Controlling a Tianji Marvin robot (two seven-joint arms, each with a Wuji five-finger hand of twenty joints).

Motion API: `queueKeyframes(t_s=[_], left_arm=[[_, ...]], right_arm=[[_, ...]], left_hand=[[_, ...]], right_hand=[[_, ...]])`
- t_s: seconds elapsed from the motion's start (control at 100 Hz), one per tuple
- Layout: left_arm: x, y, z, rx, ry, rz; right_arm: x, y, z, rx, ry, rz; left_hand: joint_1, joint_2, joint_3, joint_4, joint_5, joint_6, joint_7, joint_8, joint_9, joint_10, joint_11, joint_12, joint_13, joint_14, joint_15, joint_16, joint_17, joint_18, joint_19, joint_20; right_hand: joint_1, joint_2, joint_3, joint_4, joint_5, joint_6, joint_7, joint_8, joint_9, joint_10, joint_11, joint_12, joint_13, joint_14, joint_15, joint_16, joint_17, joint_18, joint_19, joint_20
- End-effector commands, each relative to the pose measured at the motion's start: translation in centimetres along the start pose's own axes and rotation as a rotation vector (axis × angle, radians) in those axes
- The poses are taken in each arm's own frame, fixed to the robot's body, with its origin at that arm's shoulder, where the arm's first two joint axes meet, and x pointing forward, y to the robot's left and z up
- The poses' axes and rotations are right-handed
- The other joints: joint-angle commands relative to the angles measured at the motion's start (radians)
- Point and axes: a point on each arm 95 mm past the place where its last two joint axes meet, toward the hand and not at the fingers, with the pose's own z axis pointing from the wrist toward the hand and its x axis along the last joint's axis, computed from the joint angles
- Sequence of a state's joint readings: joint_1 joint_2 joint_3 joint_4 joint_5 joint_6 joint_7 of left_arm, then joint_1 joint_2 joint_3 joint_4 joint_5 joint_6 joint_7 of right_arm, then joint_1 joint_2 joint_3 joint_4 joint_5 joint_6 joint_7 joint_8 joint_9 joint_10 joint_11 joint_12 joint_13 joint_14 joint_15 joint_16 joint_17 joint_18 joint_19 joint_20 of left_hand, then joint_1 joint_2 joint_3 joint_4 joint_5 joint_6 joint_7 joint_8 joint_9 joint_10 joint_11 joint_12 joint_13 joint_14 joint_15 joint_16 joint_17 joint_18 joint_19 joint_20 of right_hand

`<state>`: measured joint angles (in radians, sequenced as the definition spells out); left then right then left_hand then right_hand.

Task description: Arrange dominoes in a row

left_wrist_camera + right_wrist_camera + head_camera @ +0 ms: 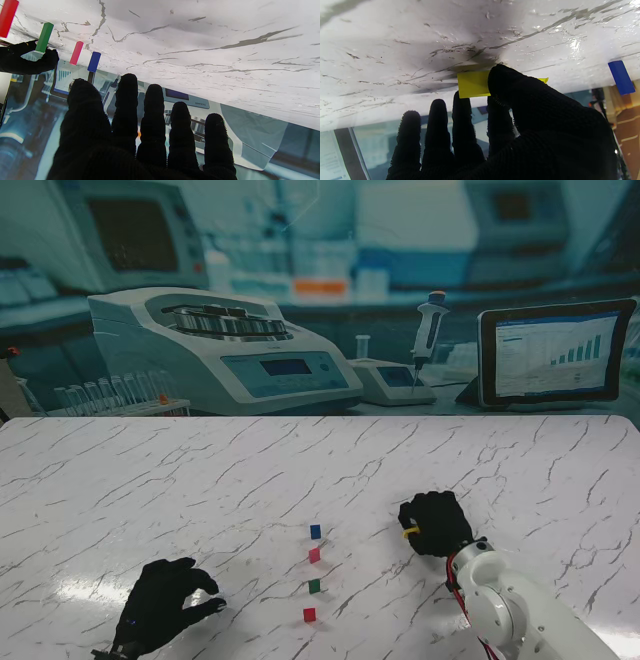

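Right hand (436, 523) pinches yellow domino (473, 83) right of blue domino (315, 531).

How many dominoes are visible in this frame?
5. Four stand in a row mid-table: blue farthest from me, pink, green, red nearest. A yellow one is in the right robot hand.

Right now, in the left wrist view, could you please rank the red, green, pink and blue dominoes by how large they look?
1. Red domino, cut off by the frame
2. Green domino
3. Pink domino
4. Blue domino
Nearness to the camera likely explains this; real sizes may match.
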<state>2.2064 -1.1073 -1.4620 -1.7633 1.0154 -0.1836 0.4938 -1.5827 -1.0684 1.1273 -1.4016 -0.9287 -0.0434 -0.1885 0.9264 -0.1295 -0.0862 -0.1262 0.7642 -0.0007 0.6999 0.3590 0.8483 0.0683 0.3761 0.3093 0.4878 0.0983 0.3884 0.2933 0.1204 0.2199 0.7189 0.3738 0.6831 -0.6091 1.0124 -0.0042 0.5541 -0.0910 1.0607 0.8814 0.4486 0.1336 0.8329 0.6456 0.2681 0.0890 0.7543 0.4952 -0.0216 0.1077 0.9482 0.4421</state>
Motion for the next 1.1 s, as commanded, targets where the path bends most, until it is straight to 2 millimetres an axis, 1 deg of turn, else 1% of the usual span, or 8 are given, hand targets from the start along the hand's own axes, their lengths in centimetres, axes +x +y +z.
queueKeyframes(t_s=[0.0, 0.3, 0.64, 0.78, 0.84, 0.9, 0.99, 1.09], left_arm=[[0.3, 0.4, -0.3, -0.013, 0.01, -0.018], [0.3, 0.4, -0.3, -0.01, 0.011, -0.016], [0.3, 0.3, -0.3, -0.009, 0.013, -0.014], [0.3, 0.3, -0.4, -0.008, 0.015, -0.01], [0.3, 0.3, -0.4, -0.009, 0.015, -0.009], [0.3, 0.2, -0.4, -0.009, 0.016, -0.007], [0.2, 0.2, -0.4, -0.01, 0.017, -0.006], [0.2, 0.2, -0.5, -0.011, 0.018, -0.004]], right_arm=[[0.8, -0.2, -0.1, -0.005, 0.009, 0.011], [1.0, 0.0, -0.1, -0.034, 0.009, 0.01], [1.8, 0.8, 0.0, -0.08, 0.011, 0.029], [2.2, 1.1, 0.1, -0.093, 0.013, 0.034], [2.4, 1.2, 0.1, -0.099, 0.015, 0.038], [2.6, 1.3, 0.2, -0.104, 0.016, 0.046], [3.0, 1.4, 0.3, -0.106, 0.019, 0.052], [3.5, 1.5, 0.5, -0.114, 0.026, 0.054]], left_hand=[[0.021, -0.005, -0.019, -0.03, 0.005, -0.029, 0.012, -0.006, 0.013, -0.024, 0.015, 0.016, 0.024, -0.033, 0.012, 0.012, -0.004, -0.017, 0.039, 0.015], [0.019, -0.002, -0.019, -0.029, 0.007, -0.026, 0.013, -0.005, 0.016, -0.02, 0.018, 0.017, 0.032, -0.034, 0.016, 0.015, -0.002, -0.016, 0.04, 0.015], [0.018, -0.003, -0.019, -0.029, 0.008, -0.026, 0.013, -0.004, 0.017, -0.02, 0.02, 0.017, 0.033, -0.031, 0.016, 0.018, -0.002, -0.017, 0.041, 0.016], [0.018, -0.004, -0.019, -0.029, 0.008, -0.027, 0.013, -0.004, 0.016, -0.021, 0.02, 0.017, 0.033, -0.031, 0.015, 0.018, -0.003, -0.016, 0.04, 0.015], [0.017, -0.003, -0.019, -0.029, 0.008, -0.026, 0.013, -0.004, 0.016, -0.021, 0.02, 0.017, 0.034, -0.032, 0.015, 0.019, -0.003, -0.017, 0.04, 0.015], [0.017, -0.002, -0.019, -0.029, 0.008, -0.024, 0.013, -0.003, 0.016, -0.022, 0.02, 0.017, 0.035, -0.032, 0.016, 0.019, -0.003, -0.016, 0.04, 0.015], [0.017, -0.002, -0.018, -0.029, 0.007, -0.026, 0.013, -0.003, 0.015, -0.021, 0.019, 0.017, 0.033, -0.032, 0.015, 0.019, -0.003, -0.015, 0.04, 0.016], [0.016, -0.003, -0.019, -0.029, 0.008, -0.026, 0.014, -0.003, 0.017, -0.022, 0.02, 0.017, 0.035, -0.031, 0.015, 0.019, -0.003, -0.014, 0.04, 0.016]], right_hand=[[-0.02, -0.032, 0.041, 0.047, 0.041, -0.043, 0.016, 0.025, 0.006, -0.013, 0.02, 0.015, 0.007, -0.016, 0.011, 0.018, 0.001, 0.089, -0.003, 0.012], [-0.081, -0.072, 0.125, 0.089, 0.091, -0.043, -0.007, 0.093, 0.004, -0.02, 0.058, 0.049, 0.011, -0.014, 0.01, 0.02, 0.005, 0.089, -0.002, 0.016], [-0.09, -0.09, 0.139, 0.088, 0.111, -0.033, -0.025, 0.109, -0.035, 0.0, 0.057, 0.056, -0.022, -0.003, 0.008, 0.019, -0.001, 0.075, 0.017, 0.023], [-0.09, -0.091, 0.141, 0.083, 0.112, -0.034, -0.034, 0.116, -0.023, -0.003, 0.086, 0.076, -0.016, -0.003, 0.045, 0.036, -0.002, 0.061, 0.053, 0.034], [-0.087, -0.093, 0.143, 0.081, 0.114, -0.032, -0.036, 0.119, -0.011, -0.011, 0.128, 0.109, -0.006, -0.006, 0.088, 0.058, 0.001, 0.057, 0.076, 0.035], [-0.086, -0.087, 0.142, 0.083, 0.11, -0.028, -0.035, 0.123, 0.051, -0.02, 0.174, 0.156, 0.036, -0.012, 0.137, 0.086, 0.013, 0.051, 0.107, 0.04], [-0.086, -0.081, 0.132, 0.087, 0.107, -0.025, -0.034, 0.123, 0.107, -0.02, 0.186, 0.207, 0.071, -0.018, 0.191, 0.123, 0.021, 0.041, 0.149, 0.044], [-0.082, -0.072, 0.127, 0.091, 0.098, -0.023, -0.032, 0.126, 0.181, -0.039, 0.222, 0.244, 0.125, -0.035, 0.242, 0.157, 0.035, 0.033, 0.185, 0.045]])
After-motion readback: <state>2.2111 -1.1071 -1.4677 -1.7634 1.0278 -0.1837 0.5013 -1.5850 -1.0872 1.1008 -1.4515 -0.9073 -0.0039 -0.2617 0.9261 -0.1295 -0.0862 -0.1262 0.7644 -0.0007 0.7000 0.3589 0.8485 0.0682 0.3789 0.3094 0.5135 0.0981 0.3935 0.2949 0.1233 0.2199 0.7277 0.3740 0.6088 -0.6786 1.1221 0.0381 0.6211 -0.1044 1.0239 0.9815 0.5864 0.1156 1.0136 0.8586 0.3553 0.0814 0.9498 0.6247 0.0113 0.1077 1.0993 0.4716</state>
